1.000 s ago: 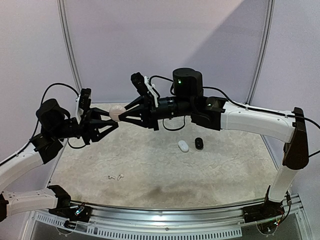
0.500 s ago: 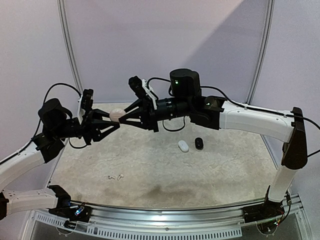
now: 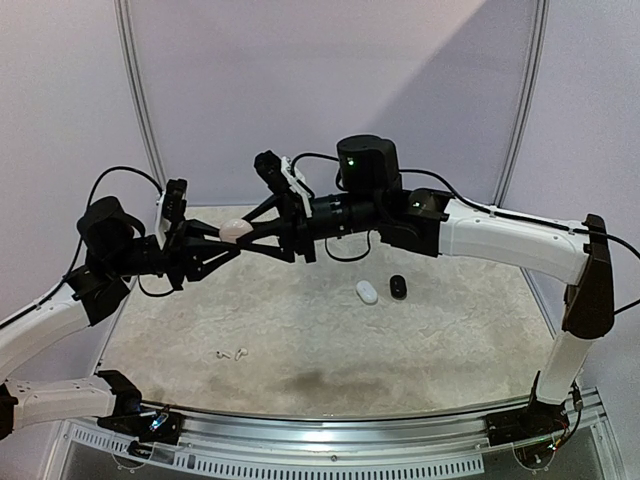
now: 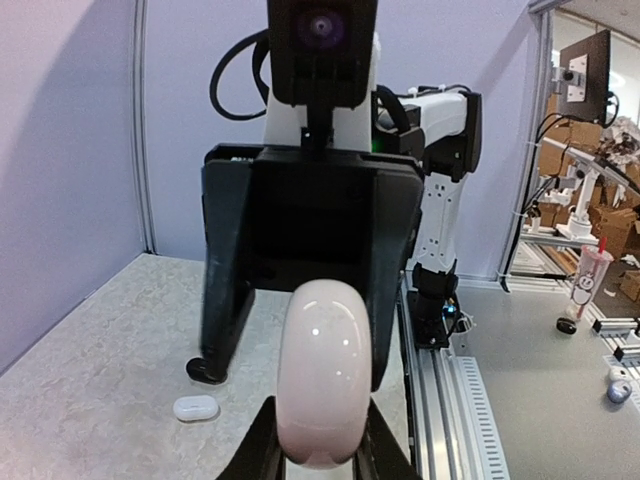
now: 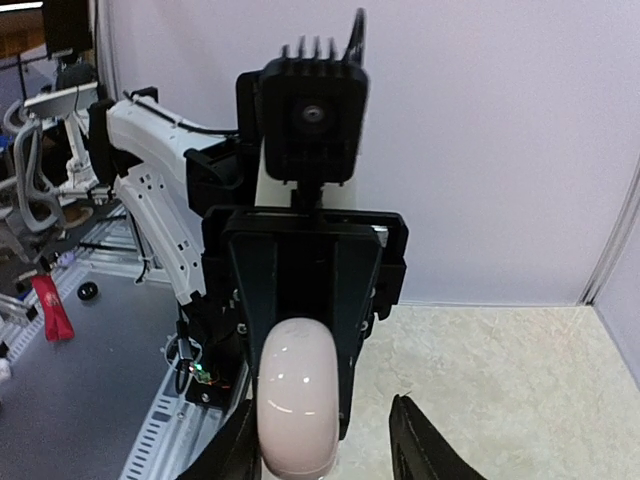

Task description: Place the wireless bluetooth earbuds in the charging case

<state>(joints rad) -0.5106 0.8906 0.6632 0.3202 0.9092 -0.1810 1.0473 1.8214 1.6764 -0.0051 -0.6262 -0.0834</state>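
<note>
Step in hand: handling the charging case (image 4: pixel 322 380), no bud insertion yet. It's in mid-air between the two arms, above the far-left part of the counter (image 3: pixel 450 340). Left gripper (image 4: pixel 320 455) is clenched on its lower end. Right gripper (image 5: pixel 327 445) looks released: its jaws straddle the case and one finger stands clear of it. The case looks closed from every view. The earbuds (image 3: pixel 240 351) I can make out are two small pale ones on the counter near the front left, well apart from the case; can't find the others. A white case (image 3: pixel 367 292) and a black case (image 3: pixel 398 287) sit mid-counter. My read on what's next: get the lid open, probably with the right gripper working the seam while the left holds firm. The smooth shell could slip.
</note>
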